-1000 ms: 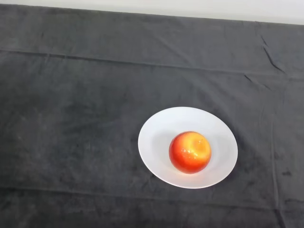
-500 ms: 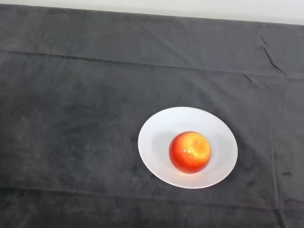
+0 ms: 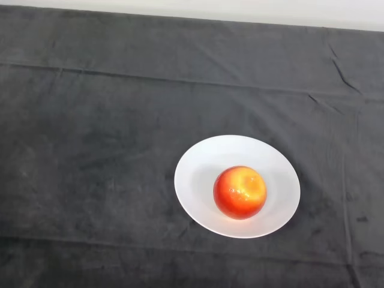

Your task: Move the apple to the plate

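Cloth (image 3: 90, 180), dark and faintly creased, covers the bench from the near edge to the far one, and nothing of the robot shows anywhere on it: no arm comes in from the lower left, so the hand is out of sight and whether its fingers are apart or together cannot be told. Nearer the front, a little right of the middle, sits a white plate (image 3: 198, 162), round and shallow, lying flat on the cloth. On it rests the apple (image 3: 240, 192), red shading to orange and yellow on top, with small glints of light on its skin; it stands about in the middle of the plate, well inside the rim, touching the plate and nothing else. Being nearly round, the apple has no long axis to speak of, and it looks settled, not leaning on the rim. Since the working arm would enter from the lower left, the apple lies to the right and a bit forward of that corner, with bare cloth between. Judged from how things lie, the task looks complete: the fruit is on the plate and no further move seems called for. Beyond the plate the cloth runs on with a few folds, ending at a pale strip (image 3: 240, 9) along the far edge.
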You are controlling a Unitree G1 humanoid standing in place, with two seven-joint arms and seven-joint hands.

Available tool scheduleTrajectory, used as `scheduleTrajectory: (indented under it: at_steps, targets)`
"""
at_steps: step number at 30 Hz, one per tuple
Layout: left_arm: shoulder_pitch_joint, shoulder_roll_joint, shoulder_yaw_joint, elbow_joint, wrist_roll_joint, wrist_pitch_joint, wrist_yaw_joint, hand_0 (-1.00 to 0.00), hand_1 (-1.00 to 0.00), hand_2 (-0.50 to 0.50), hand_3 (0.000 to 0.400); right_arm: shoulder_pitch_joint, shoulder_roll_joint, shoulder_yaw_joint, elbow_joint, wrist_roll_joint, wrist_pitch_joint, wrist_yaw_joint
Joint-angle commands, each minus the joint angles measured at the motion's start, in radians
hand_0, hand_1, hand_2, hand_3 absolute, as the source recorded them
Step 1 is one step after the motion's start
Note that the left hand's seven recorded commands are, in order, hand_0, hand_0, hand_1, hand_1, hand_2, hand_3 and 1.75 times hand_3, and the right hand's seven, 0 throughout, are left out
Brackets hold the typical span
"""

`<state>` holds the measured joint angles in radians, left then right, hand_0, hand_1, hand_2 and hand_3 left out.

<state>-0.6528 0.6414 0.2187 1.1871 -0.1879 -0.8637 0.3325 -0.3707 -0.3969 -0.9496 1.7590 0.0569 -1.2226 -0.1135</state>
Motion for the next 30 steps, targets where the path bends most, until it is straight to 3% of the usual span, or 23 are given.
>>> scheduleTrajectory:
  at_steps: [1, 30]
  targets:
    - [-0.013, 0.030, 0.016, 0.028, 0.022, -0.019, -0.009, 0.00, 0.00, 0.00, 0.000, 0.109, 0.153, -0.0159, 0.083, 0.0110, 0.057, -0.0090]
    - [-0.013, 0.022, 0.050, 0.029, 0.048, -0.015, -0.026, 0.00, 0.00, 0.00, 0.000, 0.109, 0.153, -0.0174, 0.083, 0.0088, 0.057, -0.0096]
